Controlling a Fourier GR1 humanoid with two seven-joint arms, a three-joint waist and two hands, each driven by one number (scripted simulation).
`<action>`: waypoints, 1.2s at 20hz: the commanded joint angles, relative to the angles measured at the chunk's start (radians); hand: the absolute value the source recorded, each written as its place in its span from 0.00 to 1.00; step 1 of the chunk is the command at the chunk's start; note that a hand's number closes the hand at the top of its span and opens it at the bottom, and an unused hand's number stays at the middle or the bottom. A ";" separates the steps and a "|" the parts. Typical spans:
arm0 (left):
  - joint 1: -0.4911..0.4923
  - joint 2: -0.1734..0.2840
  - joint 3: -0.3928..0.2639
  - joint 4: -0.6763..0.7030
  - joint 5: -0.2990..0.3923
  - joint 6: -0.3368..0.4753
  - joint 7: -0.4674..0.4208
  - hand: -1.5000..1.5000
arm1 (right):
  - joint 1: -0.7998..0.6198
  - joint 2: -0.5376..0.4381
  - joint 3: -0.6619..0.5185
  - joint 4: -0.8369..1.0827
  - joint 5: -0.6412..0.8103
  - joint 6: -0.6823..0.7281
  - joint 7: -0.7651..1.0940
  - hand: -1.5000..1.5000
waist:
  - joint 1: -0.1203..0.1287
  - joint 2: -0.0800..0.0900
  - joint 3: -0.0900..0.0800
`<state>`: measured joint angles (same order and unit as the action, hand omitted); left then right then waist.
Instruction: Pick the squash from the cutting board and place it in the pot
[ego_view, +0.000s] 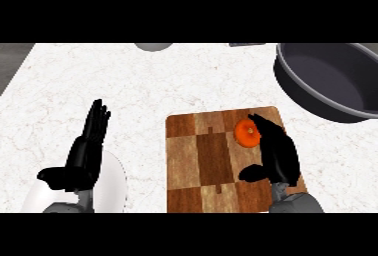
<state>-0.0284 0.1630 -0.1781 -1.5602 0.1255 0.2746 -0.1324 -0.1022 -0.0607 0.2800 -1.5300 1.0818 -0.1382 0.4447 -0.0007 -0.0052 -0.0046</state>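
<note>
An orange squash (246, 134) lies near the far right corner of a checkered wooden cutting board (203, 160). My right hand (279, 152) lies over the board's right side, fingers stretched forward, their tips touching the squash's right edge and hiding part of it. The thumb sticks out to the left. A dark grey pot (328, 75) stands at the far right of the counter, its inside bare. My left hand (87, 147) rests open at the lower left, fingers straight and pointing away, apart from the board.
The counter is white marble. A grey rounded object (153, 46) shows at the far edge, centre. A dark flat item (247, 44) peeks in at the far edge, left of the pot.
</note>
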 joint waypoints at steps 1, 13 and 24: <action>0.010 0.001 0.009 -0.009 0.001 -0.018 0.000 0.50 | -0.043 -0.020 -0.039 0.144 0.058 -0.174 -0.106 1.00 | 0.007 0.006 0.005; -0.034 -0.028 0.033 0.013 -0.019 -0.050 0.014 0.50 | -0.349 0.057 -0.218 0.303 0.101 -0.050 0.117 1.00 | 0.039 0.020 0.004; -0.070 -0.044 -0.041 -0.006 -0.038 -0.092 0.003 0.50 | -0.748 -0.117 -0.472 0.616 0.183 0.037 0.533 1.00 | 0.170 0.070 0.003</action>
<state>-0.0867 0.1225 -0.1973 -1.5675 0.0928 0.1985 -0.1307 -0.7042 -0.1174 -0.1420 -1.0235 1.2086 -0.1075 0.8661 0.1337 0.0561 -0.0020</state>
